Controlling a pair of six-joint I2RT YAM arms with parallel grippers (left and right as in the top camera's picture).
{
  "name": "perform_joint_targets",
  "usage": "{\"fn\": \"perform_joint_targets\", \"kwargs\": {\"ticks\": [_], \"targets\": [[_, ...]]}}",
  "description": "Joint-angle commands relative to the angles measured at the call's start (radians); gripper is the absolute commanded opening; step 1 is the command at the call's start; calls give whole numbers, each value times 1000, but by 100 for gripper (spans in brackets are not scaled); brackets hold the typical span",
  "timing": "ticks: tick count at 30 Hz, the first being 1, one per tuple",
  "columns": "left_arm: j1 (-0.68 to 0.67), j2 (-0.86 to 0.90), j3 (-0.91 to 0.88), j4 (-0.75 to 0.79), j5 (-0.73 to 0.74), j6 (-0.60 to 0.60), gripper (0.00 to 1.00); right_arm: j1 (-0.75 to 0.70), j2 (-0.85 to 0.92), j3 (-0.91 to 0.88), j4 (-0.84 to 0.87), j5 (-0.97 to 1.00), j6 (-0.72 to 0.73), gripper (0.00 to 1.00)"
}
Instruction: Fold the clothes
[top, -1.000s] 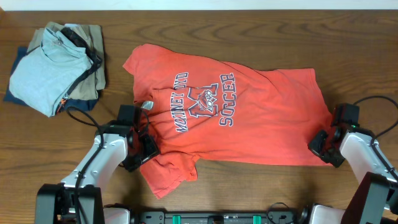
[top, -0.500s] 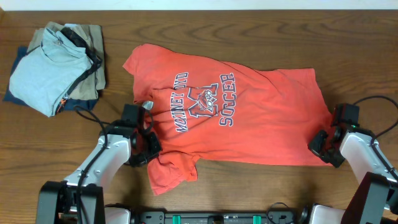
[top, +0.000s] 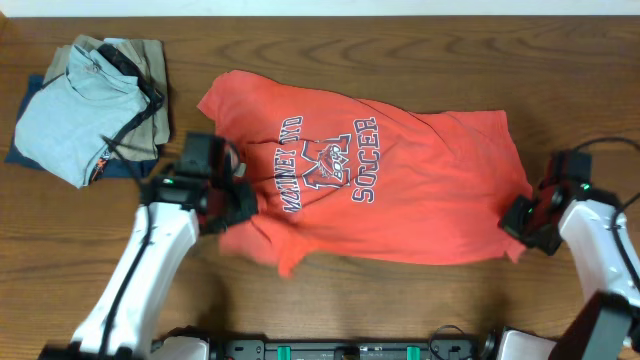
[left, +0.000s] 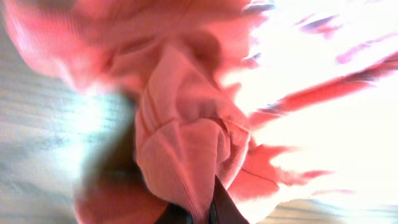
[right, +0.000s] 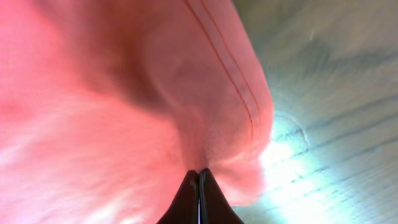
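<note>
The clothes, a coral-red T-shirt (top: 400, 190) with navy lettering, lie spread face up across the middle of the table. My left gripper (top: 238, 203) is shut on the shirt's near-left sleeve and holds it bunched and lifted; in the left wrist view the fabric (left: 186, 155) hangs from between the jaws. At the shirt's right end my right gripper (top: 522, 222) is shut on the near hem corner. The right wrist view shows the hem (right: 236, 112) pinched at the closed fingertips (right: 199, 174).
A stack of folded garments, a light blue shirt (top: 70, 115) on top of a tan one (top: 135, 55), sits at the far left of the wooden table (top: 330, 40). Black cables trail beside both arms.
My left gripper closed on the sleeve and lifted it up and away from the front edge, so the sleeve now bunches. The right gripper rose slightly with the hem corner.
</note>
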Motion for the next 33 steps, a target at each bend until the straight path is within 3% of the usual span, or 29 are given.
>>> {"fn": "perform_joint_targets", "kwargs": {"ticks": [1,14,24,33], "targets": [[-2,-72,113,-34,9,65,6,-6,-90,107,-52,-23,-46,1],[109,-278,376,-90,10,65,6,-56,-349,423,-264,-7,-95,1],[158,-409,563,5,9,63,6,-168,-474,670,-285,-7,-135,1],[158,-321,567,83,10,57,6,-167,-426,743,-259,-109,-183,1]]}}
